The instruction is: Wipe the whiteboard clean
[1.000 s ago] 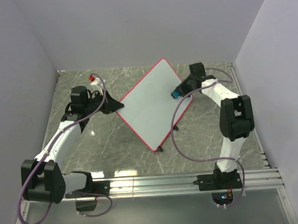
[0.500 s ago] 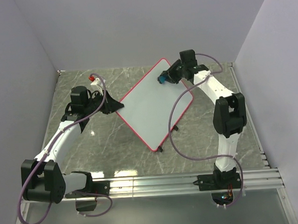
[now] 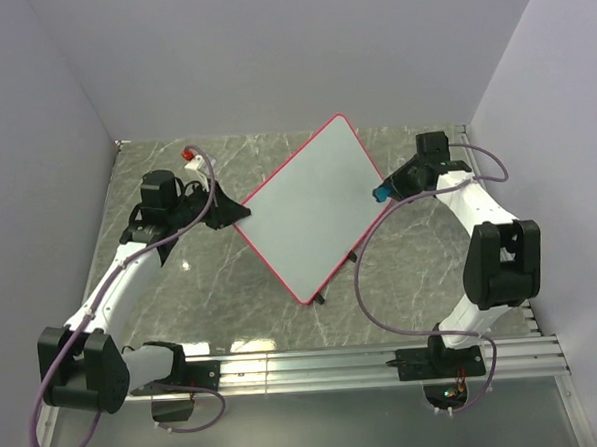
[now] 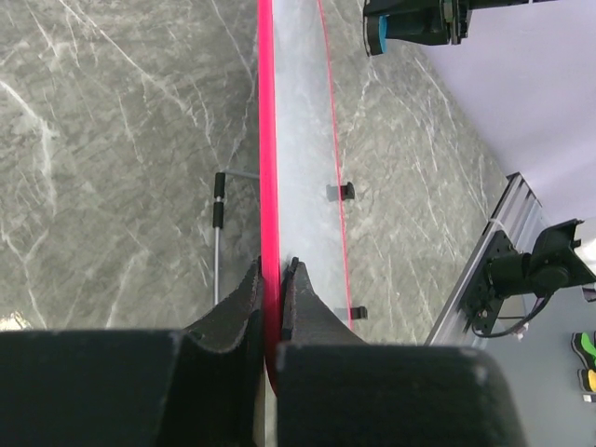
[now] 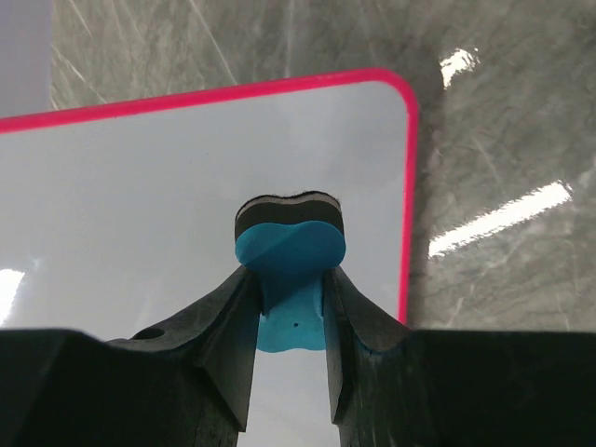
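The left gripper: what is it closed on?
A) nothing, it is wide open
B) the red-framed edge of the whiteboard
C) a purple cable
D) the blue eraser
B: in the left wrist view the left gripper pinches the red frame of the whiteboard at its edge, while the blue eraser sits in the right gripper.

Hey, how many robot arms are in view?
2. The left arm, on the left, left gripper clamping the whiteboard's edge; the right arm, on the right, right gripper holding a blue eraser.
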Robot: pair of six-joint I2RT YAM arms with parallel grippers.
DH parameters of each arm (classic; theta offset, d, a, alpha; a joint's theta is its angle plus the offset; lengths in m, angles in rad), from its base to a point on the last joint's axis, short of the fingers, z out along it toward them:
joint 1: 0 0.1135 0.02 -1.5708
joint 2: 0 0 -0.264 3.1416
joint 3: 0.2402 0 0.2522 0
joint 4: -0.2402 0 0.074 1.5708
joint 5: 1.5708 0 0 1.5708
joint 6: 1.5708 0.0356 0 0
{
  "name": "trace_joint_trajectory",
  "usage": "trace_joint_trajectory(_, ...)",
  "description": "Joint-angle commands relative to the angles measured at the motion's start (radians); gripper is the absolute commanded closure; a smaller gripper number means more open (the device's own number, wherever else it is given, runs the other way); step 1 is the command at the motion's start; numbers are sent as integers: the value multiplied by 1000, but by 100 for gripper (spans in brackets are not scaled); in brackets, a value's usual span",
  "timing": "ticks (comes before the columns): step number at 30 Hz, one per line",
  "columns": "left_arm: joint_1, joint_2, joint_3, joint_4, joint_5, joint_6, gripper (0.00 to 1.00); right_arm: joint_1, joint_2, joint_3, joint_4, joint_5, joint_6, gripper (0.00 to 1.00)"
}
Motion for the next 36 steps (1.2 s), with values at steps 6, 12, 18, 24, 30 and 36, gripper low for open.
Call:
trace_joint_trajectory(6, -26, -132, -8, -210, -41, 194, 100, -26, -88, -97, 24, 17, -43, 100)
trace_joint_trajectory(12, -24, -231, -55, -261, -115, 174, 100, -40, -106, -149, 28, 19, -62, 100)
trace_joint_trajectory(18, -24, -276, -83, -289, -231, 144, 99, -83, -110, -165, 22, 16, -83, 100)
trace_joint_trajectory(24, -24, -271, -66, -306, -261, 139, 90, -100, -105, -157, 19, 14, -99, 100)
trace_joint_trajectory(30, -26, -247, -55, -312, -271, 139, 79, -112, -100, -165, 19, 16, -111, 100)
trace_joint_trajectory(36, -26, -242, -51, -306, -279, 134, 72, -127, -94, -168, 16, 19, -123, 100)
